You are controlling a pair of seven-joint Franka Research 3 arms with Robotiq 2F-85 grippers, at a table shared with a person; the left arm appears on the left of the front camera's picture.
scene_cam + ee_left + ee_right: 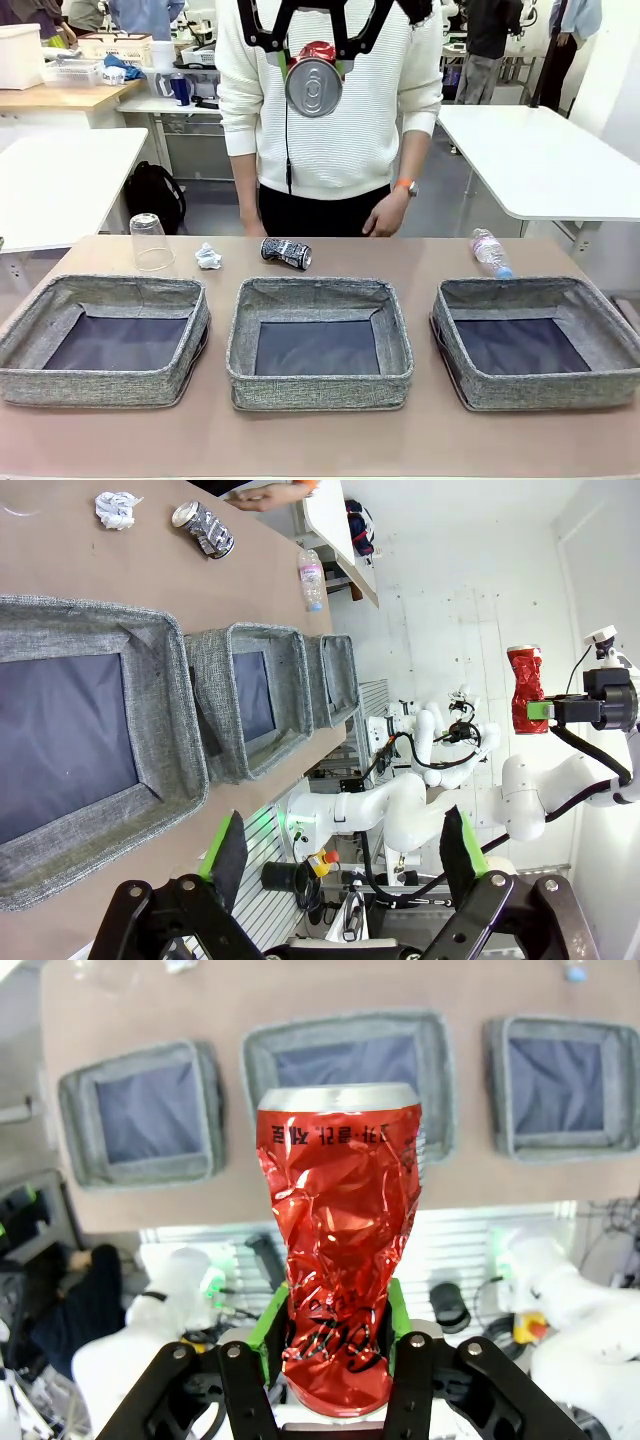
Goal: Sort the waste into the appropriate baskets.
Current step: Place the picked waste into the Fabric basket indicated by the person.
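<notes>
Jaws of the right gripper (335,1332): green pads (268,1325) clamped on the lower end of the crushed red can (338,1210), bottom centre of the right wrist view. The middle basket (345,1025) shows behind the can's top.

We judge the can light, thin-walled and easily dented. Its crumpled waist gives a fair hold.

Jaws of the left gripper (343,845): wide, nothing between them.

Hard to make out:
- In the front view, the holding gripper is cut off at the top edge.
- The clear plastic cup (150,242), left of centre, is faint.
</notes>
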